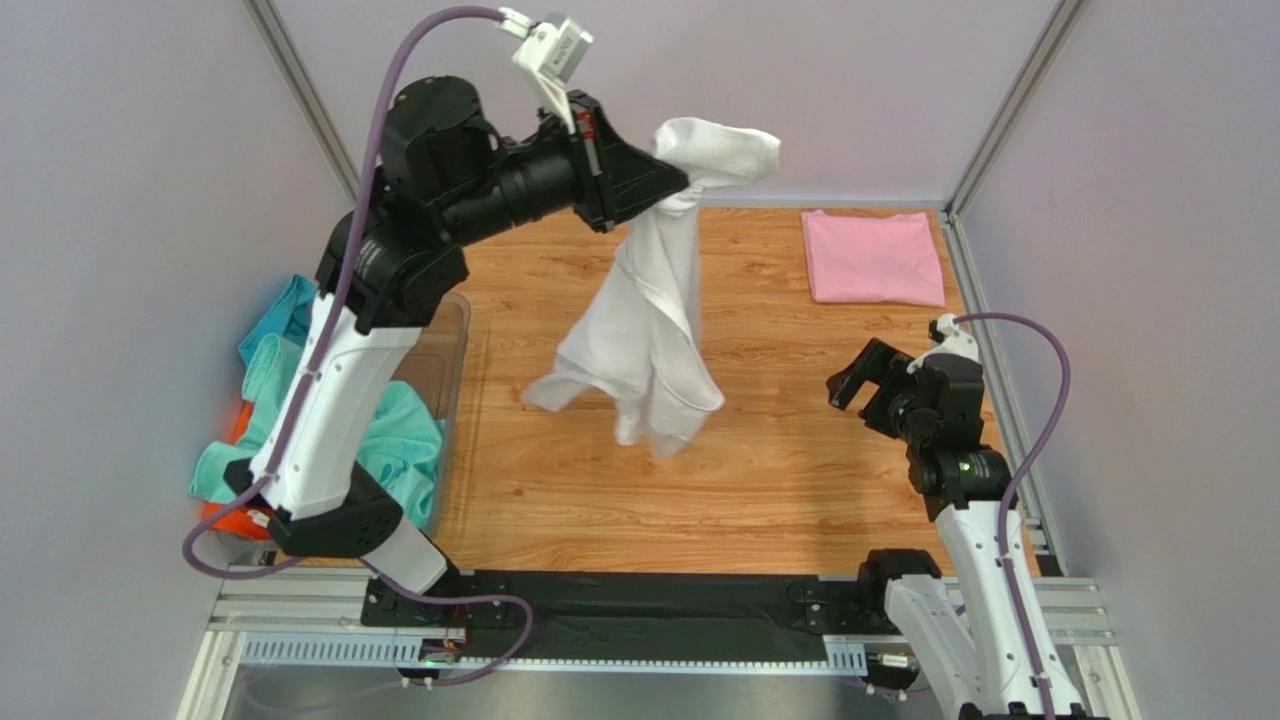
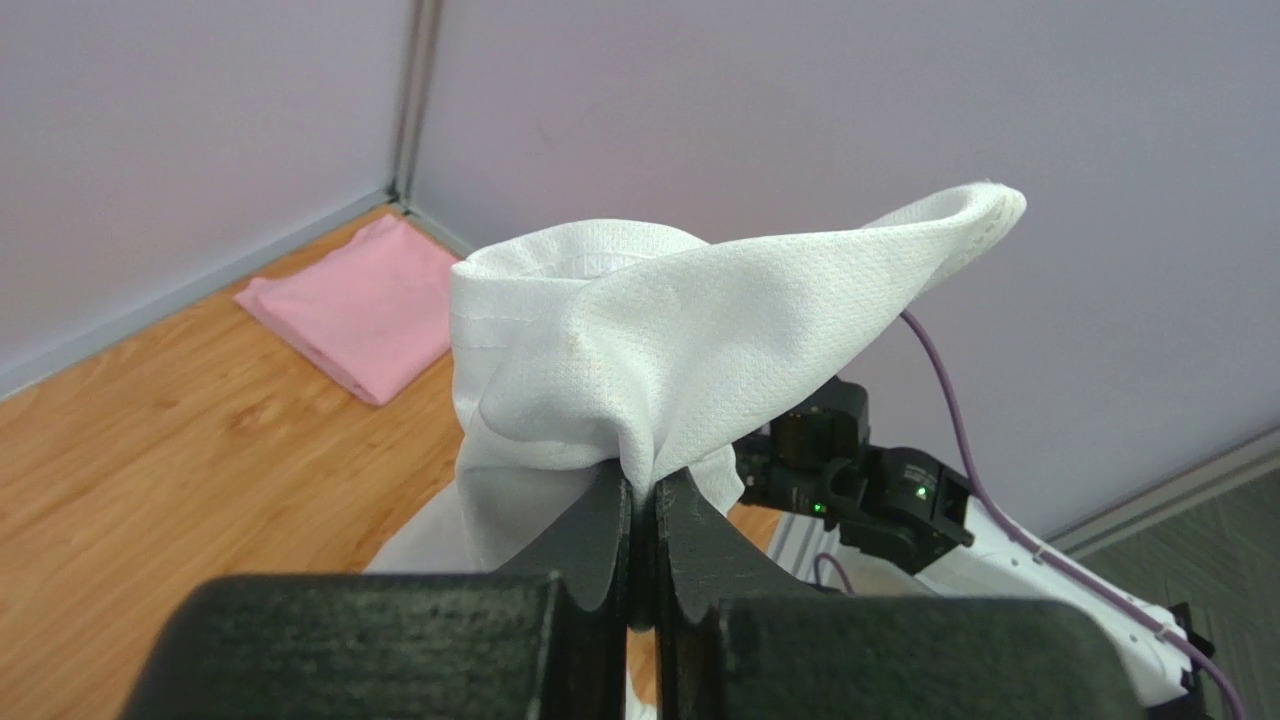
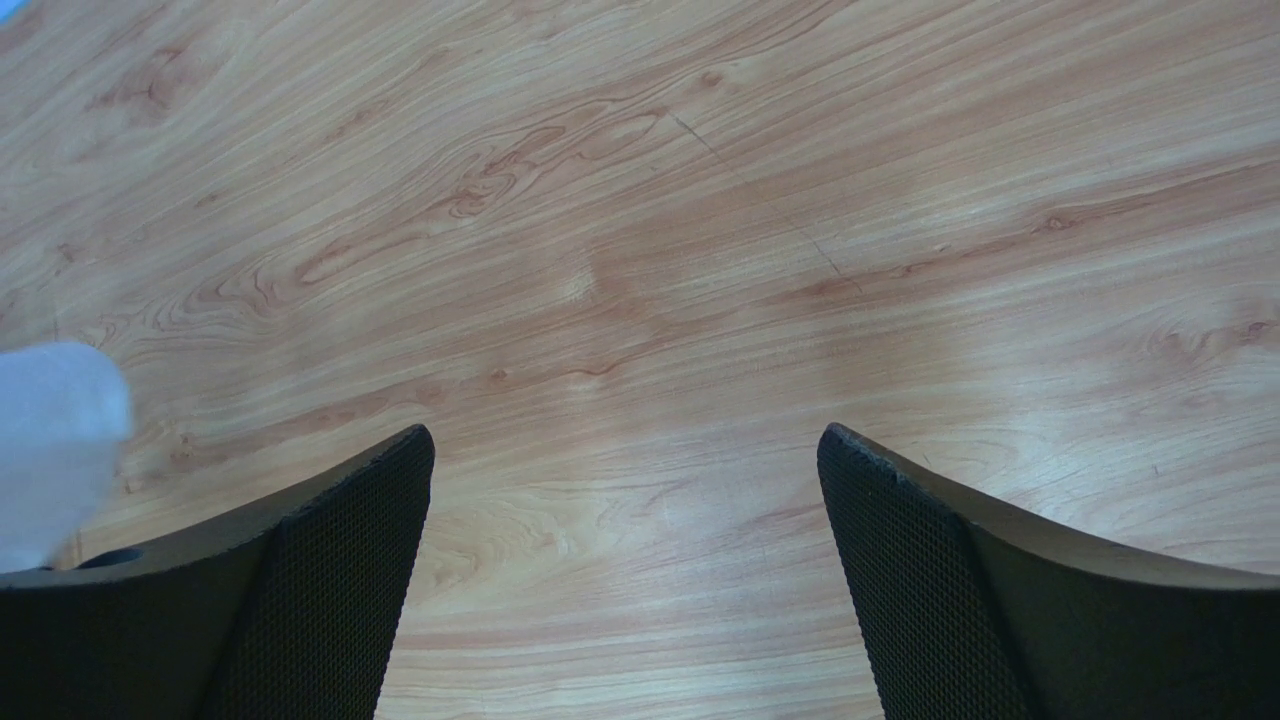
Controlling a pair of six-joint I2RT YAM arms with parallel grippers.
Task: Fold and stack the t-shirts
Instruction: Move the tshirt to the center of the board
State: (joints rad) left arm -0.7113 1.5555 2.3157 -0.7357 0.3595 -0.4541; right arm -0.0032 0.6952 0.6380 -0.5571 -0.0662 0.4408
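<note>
My left gripper (image 1: 679, 183) is shut on a white t-shirt (image 1: 649, 323) and holds it high over the table's middle; the cloth hangs down bunched, its lower end near the wood. In the left wrist view the jaws (image 2: 643, 495) pinch a fold of the white t-shirt (image 2: 661, 345). A folded pale pink t-shirt (image 1: 872, 255) lies flat at the far right corner and shows in the left wrist view (image 2: 368, 308). Teal t-shirts (image 1: 383, 435) and an orange one (image 1: 226, 443) lie in the bin at left. My right gripper (image 1: 852, 383) is open and empty, low at the right (image 3: 624, 450).
A clear plastic bin (image 1: 451, 338) stands at the left edge of the wooden table (image 1: 781, 465). Grey walls close in the back and both sides. A corner of white cloth (image 3: 53, 443) shows at the left of the right wrist view.
</note>
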